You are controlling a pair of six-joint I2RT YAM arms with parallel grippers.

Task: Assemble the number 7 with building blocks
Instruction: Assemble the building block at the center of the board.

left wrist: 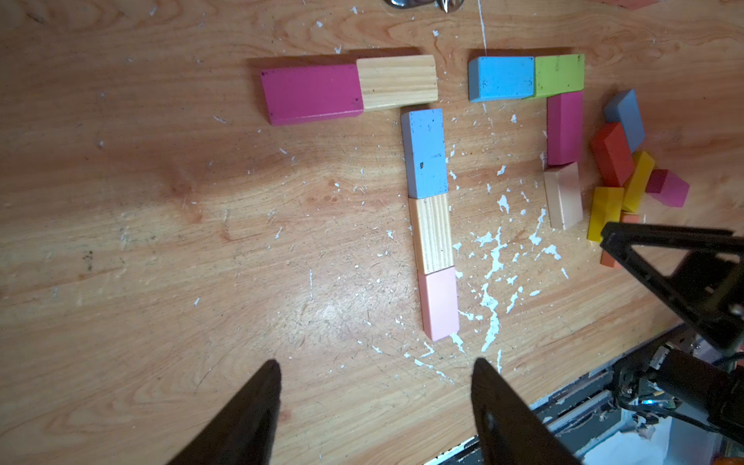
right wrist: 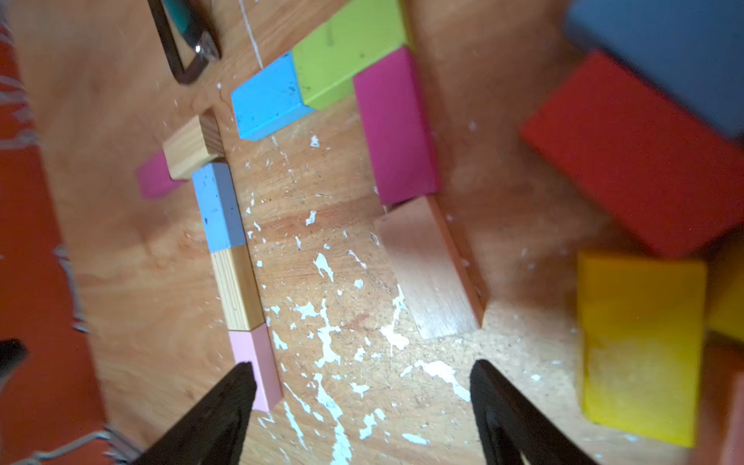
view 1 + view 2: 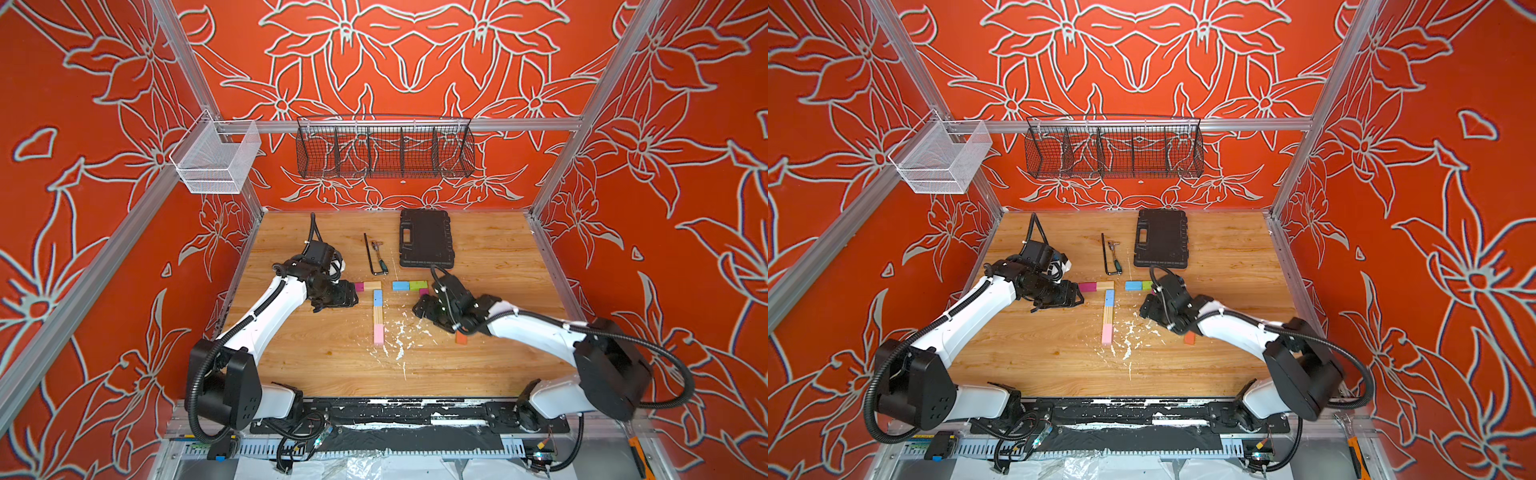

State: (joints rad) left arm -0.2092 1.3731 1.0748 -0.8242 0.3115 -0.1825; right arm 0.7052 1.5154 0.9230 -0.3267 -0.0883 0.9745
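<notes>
A finished number 7 lies flat mid-table: magenta block (image 1: 312, 94) and plain wood block (image 1: 396, 82) across, then blue (image 1: 424, 153), wood (image 1: 432, 233) and pink (image 1: 439, 304) down. Beside it a blue block (image 1: 501, 78) and a green block (image 1: 559, 74) lie across, with a magenta block (image 1: 565, 127) and a pale block (image 1: 563, 195) below. Loose building blocks (image 1: 614, 155) are piled to their right. My left gripper (image 1: 376, 366) hovers open and empty left of the first figure. Over the second figure, my right gripper (image 2: 362, 368) is open and empty.
A black plastic case (image 3: 424, 239) lies at the back, with a black hex key (image 3: 371, 257) and a small green-handled tool (image 3: 384, 266) left of it. One orange block (image 3: 461, 338) shows under the right arm. White flecks mark the wood. Wire baskets (image 3: 384, 149) hang on the back rail.
</notes>
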